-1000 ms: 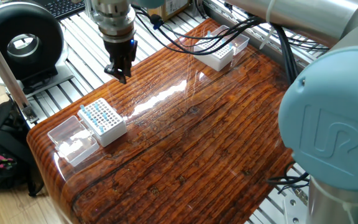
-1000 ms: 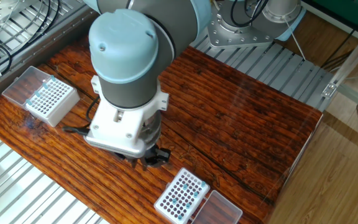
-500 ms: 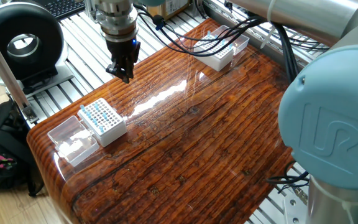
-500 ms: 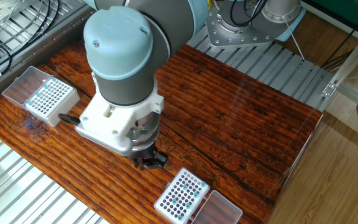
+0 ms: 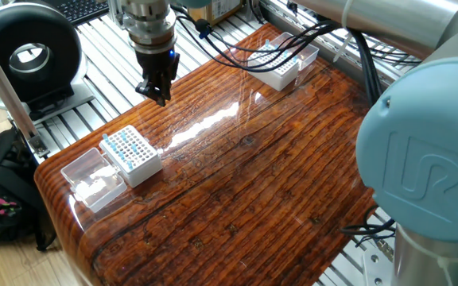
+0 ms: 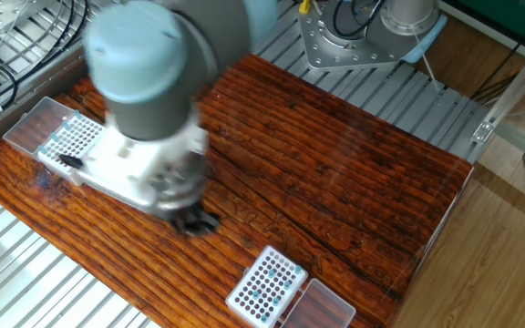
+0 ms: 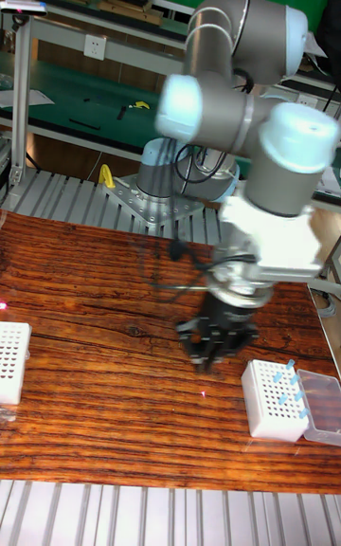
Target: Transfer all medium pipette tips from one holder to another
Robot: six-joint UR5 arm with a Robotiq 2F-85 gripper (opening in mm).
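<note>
A white holder near the table's left end carries several medium pipette tips with light blue tops. The same holder and holder appear in the other views. A second white holder stands at the far end and also holds some blue-topped tips; it shows again as holder. My gripper hangs above the wood between the two holders, nearer the first. Its fingers look pressed together. No tip shows between them. The gripper is motion-blurred in the other fixed view.
A clear lid lies beside the near holder, and another clear lid sits by the far one. Black cables trail over the far table edge. Aluminium rails surround the wooden top.
The arm has turned a little, and the gripper has shifted only slightly. The holders have not moved.
</note>
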